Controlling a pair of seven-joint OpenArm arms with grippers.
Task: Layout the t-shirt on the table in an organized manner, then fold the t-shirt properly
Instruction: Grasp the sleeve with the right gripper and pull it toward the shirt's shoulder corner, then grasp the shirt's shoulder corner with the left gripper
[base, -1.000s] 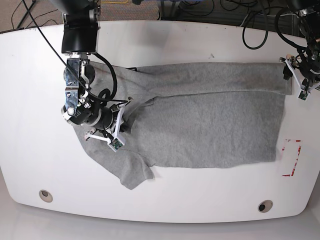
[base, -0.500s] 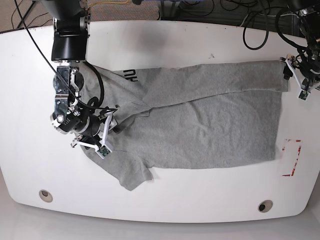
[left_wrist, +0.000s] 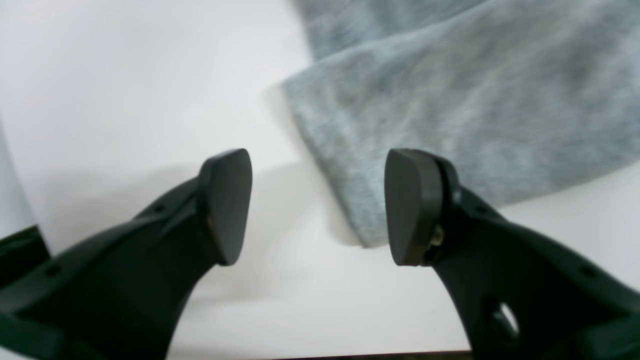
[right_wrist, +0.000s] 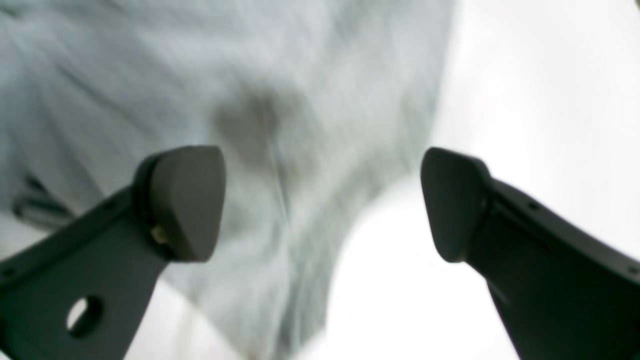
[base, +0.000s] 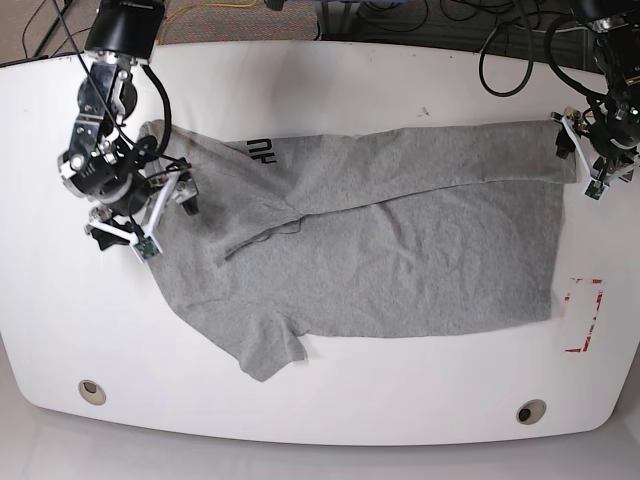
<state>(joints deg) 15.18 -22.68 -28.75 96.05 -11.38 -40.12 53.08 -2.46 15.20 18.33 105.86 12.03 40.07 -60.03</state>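
Across the white surface (base: 330, 85) the t-shirt (base: 400, 250) sprawls half-folded, both tools spread and holding nothing, right tool (base: 150, 215) over its sleeve end, left tool (base: 590, 160) probably off the corner, risking a missed pinch.

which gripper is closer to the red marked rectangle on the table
Left. The left gripper is at the t-shirt's far corner, on the same end of the table as the red rectangle; the right gripper is at the opposite end.
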